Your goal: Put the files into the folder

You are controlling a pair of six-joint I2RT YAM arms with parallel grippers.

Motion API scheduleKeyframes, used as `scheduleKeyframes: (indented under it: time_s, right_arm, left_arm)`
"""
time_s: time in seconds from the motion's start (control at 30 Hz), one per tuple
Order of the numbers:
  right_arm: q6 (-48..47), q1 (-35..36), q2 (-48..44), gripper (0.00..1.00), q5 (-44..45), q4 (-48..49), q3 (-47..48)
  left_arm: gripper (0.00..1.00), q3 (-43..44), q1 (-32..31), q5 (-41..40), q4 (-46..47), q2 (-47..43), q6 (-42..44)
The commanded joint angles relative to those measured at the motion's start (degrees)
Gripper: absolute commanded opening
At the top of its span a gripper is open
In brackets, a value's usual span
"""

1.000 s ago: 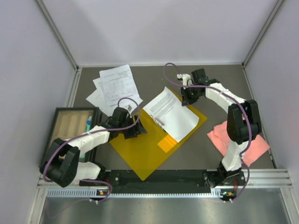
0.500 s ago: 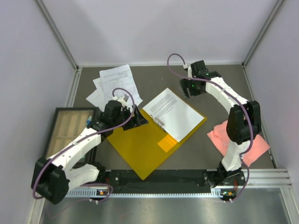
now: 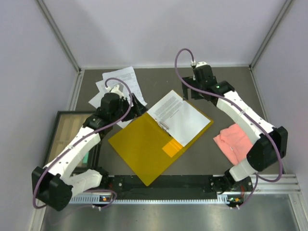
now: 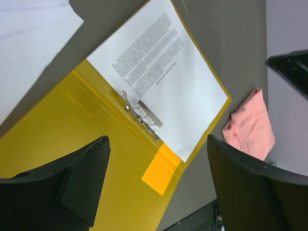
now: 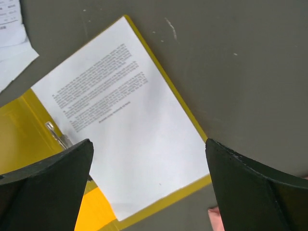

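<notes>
The yellow folder point(image 3: 139, 151) lies open in the middle of the table, its metal clip point(image 4: 142, 114) along the spine. One printed white sheet point(image 3: 182, 117) lies flat on the folder's right half. More files point(image 3: 119, 82) lie loose at the back left. My left gripper point(image 3: 136, 106) hovers open above the folder's back-left corner. In the left wrist view the left gripper point(image 4: 158, 144) has nothing between its fingers. My right gripper point(image 3: 193, 92) hangs open over the sheet's far corner. The right wrist view shows the right gripper point(image 5: 149, 144) empty above the sheet point(image 5: 120, 120).
A pink cloth point(image 3: 239, 139) lies to the right of the folder, under the right arm. A dark tray point(image 3: 61, 137) sits at the left table edge. Metal frame posts and pale walls close in the table on three sides.
My right gripper opened and let go of the sheet, which now lies flat on the folder. The right gripper rose almost straight up. My left gripper lifted off the folder toward the back left.
</notes>
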Motion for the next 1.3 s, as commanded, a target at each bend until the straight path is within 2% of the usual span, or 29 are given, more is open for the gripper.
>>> scheduleKeyframes:
  time_s: [0.0, 0.1, 0.2, 0.3, 0.33, 0.4, 0.63, 0.7, 0.83, 0.93, 0.97, 1.03, 1.07, 1.27]
  right_arm:
    - [3.84, 1.84, 5.25, 0.99, -4.70, 4.22, 3.39]
    - [6.02, 2.73, 5.87, 0.99, -8.38, 8.45, 2.87]
    - [9.97, 3.25, 10.26, 0.99, -9.98, 9.26, 6.45]
    - [12.43, 4.31, 20.08, 0.99, -11.47, 5.14, 15.85]
    - [12.45, 4.48, 22.64, 0.99, -12.69, 3.56, 21.70]
    - [11.93, 4.66, 28.89, 0.99, -17.09, 3.71, 25.35]
    - [15.52, 5.10, 38.12, 0.99, -30.00, 19.52, 27.56]
    - [16.14, 5.45, 41.88, 0.99, -32.83, 23.30, 29.92]
    - [19.47, 5.45, 49.89, 0.97, -34.94, 24.02, 37.57]
    - [22.90, 5.54, 55.26, 0.92, -37.14, 26.82, 42.41]
    - [24.65, 5.54, 56.23, 0.86, -37.23, 27.70, 43.29]
    - [26.24, 5.54, 59.47, 0.82, -37.32, 29.55, 46.10]
    - [27.47, 5.63, 60.79, 0.76, -37.49, 29.73, 47.33]
    - [31.78, 5.63, 66.34, 0.57, -38.72, 32.89, 50.94]
  left_arm:
    - [0.86, 3.64, 5.22, 2.65, 3.73, 4.08, -1.11]
    - [0.85, 2.77, 9.35, 6.26, 6.35, 5.49, -4.62]
    - [0.84, 2.67, 11.29, 6.80, 8.39, 7.51, -5.59]
    - [0.84, 5.31, 12.88, 5.74, 8.21, 11.46, -6.12]
    - [0.84, 6.79, 13.32, 6.09, 8.21, 12.78, -6.91]
    - [0.83, 8.38, 14.98, 7.67, 8.74, 16.55, -7.79]
    - [0.81, 14.01, 21.58, 10.92, 11.20, 26.94, -11.29]
    - [0.81, 13.49, 23.86, 12.41, 15.31, 29.48, -12.80]
    - [0.79, 16.73, 25.01, 17.58, 18.32, 36.77, -12.90]
    - [0.78, 22.35, 26.51, 20.67, 15.60, 43.89, -12.28]
    - [0.77, 23.32, 26.51, 21.90, 15.60, 46.52, -12.36]
    - [0.76, 24.38, 26.59, 22.79, 16.74, 48.47, -12.80]
    - [0.76, 24.73, 26.51, 22.27, 16.65, 49.61, -12.45]
    - [0.75, 24.48, 26.51, 17.17, 14.81, 50.85, -9.90]
